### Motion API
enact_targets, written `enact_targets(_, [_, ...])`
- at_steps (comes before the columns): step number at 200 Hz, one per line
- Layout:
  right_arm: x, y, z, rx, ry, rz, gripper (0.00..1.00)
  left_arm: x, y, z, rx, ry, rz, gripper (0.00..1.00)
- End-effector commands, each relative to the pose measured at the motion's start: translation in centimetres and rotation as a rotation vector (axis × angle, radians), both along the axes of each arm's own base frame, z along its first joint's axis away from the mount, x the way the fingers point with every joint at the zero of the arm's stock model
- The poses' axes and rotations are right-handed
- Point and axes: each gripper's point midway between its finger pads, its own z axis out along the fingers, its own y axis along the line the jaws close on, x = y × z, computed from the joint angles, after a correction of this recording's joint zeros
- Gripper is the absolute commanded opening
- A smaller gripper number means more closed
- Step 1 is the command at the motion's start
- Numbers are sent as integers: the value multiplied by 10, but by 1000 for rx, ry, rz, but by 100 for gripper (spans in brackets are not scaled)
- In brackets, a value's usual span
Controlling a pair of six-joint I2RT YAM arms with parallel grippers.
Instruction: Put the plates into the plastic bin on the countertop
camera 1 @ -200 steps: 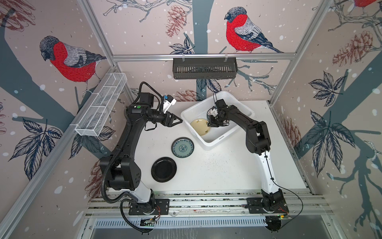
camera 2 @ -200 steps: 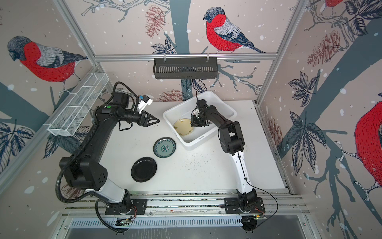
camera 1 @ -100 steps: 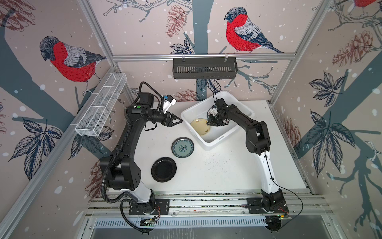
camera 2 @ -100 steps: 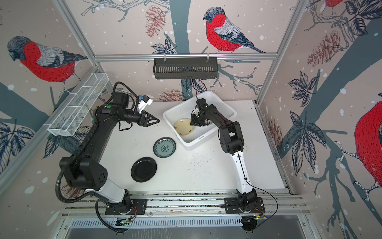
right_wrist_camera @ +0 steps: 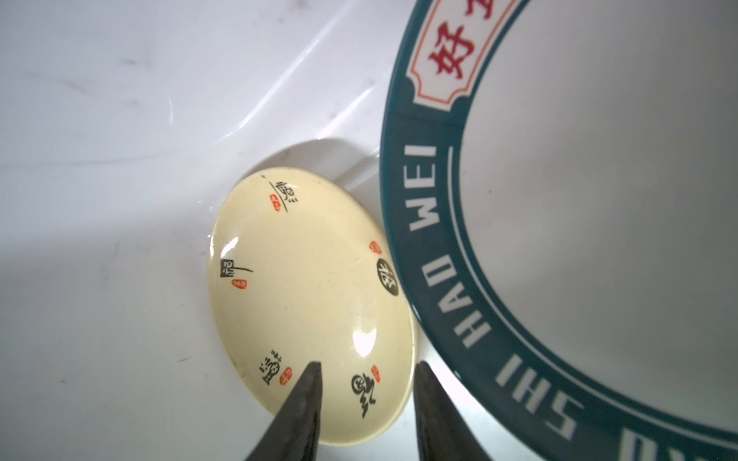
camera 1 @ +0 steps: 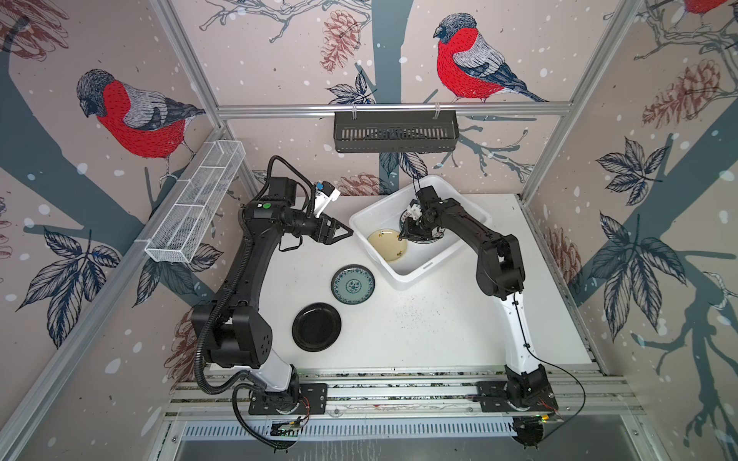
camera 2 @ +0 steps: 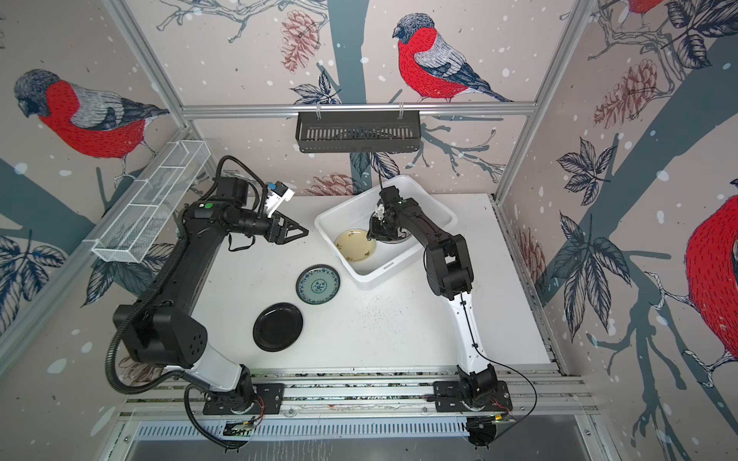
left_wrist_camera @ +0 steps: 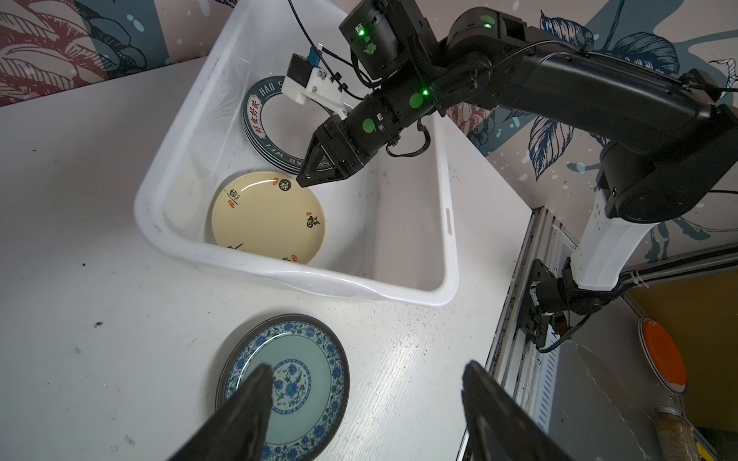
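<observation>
Inside the plastic bin (camera 1: 415, 275) at the desk's (camera 1: 439, 339) 1 o'clock, right hand (right_wrist_camera: 367, 365) is part-open, gripping nothing, jaws over the rim of the cream plate (camera 1: 386, 244) lying at 9 o'clock of the lettered stack (left_wrist_camera: 252, 116). Risk: a crooked pull-out snags that rim or clips the stack. Left hand (left_wrist_camera: 367, 367) wide open, empty; teal plate (camera 1: 353, 285) and black plate (camera 1: 316, 327) wait at the bin's 7 o'clock.

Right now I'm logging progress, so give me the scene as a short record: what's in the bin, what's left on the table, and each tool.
in bin: cream plate, lying beside a stack of lettered-rim plates; stack count unclear
on table: teal plate, black plate
left tool: open, empty, outside the bin
right tool: open, inside the bin at the cream plate's edge, not gripping it
still to place: two plates
</observation>
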Motion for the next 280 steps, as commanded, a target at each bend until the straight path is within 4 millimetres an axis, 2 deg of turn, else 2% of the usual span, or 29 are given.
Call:
enact_targets(1, [0, -3, 9, -17, -23, 11, 41, -4, 3, 0, 26, -11, -5, 76])
enact_targets(27, [2, -4, 17, -12, -35, 11, 41, -6, 7, -4, 67, -11, -8, 78])
enact_targets(54, [3, -5, 35, -10, -74, 7, 40, -15, 15, -17, 135, 7, -45, 80])
enact_targets(93, [3, -18, 79, -34, -173, -13, 39, -44, 31, -58, 284, 115, -147, 80])
enact_targets(104, [2, -24, 97, -35, -209, -23, 39, -52, 38, -69, 318, 141, -165, 80])
enact_targets(143, [-16, -47, 151, 3, -308, -59, 38, -67, 69, -103, 440, 175, -171, 79])
enact_targets(186, [-53, -66, 198, 52, -417, -85, 38, -86, 95, -143, 518, 274, -164, 76])
enact_targets(219, [-86, -77, 210, 124, -458, -118, 38, -95, 114, -170, 484, 366, -139, 72])
enact_targets(254, [-112, -89, 200, 171, -493, -169, 38, -100, 126, -193, 429, 447, -87, 67])
enact_targets(280, [-125, -100, 190, 186, -509, -212, 37, -110, 125, -209, 416, 483, -91, 64])
